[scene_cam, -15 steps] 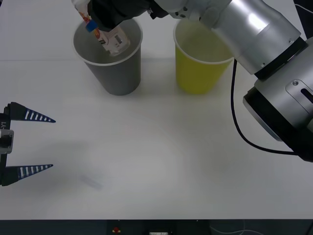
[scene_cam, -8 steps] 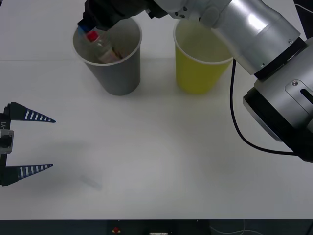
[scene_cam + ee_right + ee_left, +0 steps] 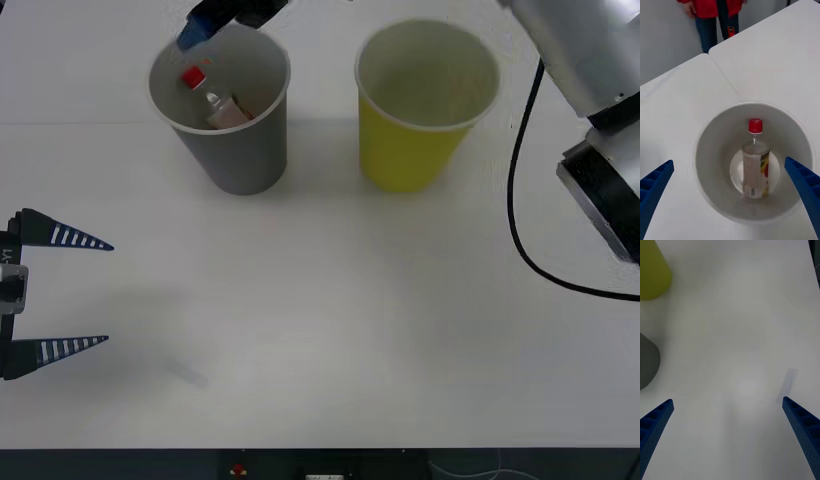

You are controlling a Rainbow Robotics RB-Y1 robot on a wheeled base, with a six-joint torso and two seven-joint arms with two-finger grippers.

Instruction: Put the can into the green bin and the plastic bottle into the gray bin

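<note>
Plastic bottle (image 3: pixel 755 165) is inside the gray bin (image 3: pixel 240 150), resting on the bottom and leaning against the inner wall, red cap (image 3: pixel 755 126) up. It leans because the bin is wider than the bottle, so nothing holds it upright. Nothing grips it.

Gray bin stands upright at the far left of the table (image 3: pixel 330 330). Green bin (image 3: pixel 415 140) stands just to its right, a small gap between them, not touching. Side by side like that, either arm can reach over the open rims. Can't see a can inside the green bin from the front view; the inside looks pale and bare, but the bottom is partly hidden by the wall, so not sure.

Right gripper (image 3: pixel 730 195) hangs directly above the gray bin's mouth, fingers spread wide, one each side of the rim and holding nothing. Looks like a drop position: centred over the opening so the bottle falls in clean.

Left gripper (image 3: pixel 55 290) hovers well above the near left edge of the table, well apart from both bins, fingers wide apart and empty. Judging by the spot, it's parked out of the right arm's way.

Bottle half of the task reads as done.
</note>
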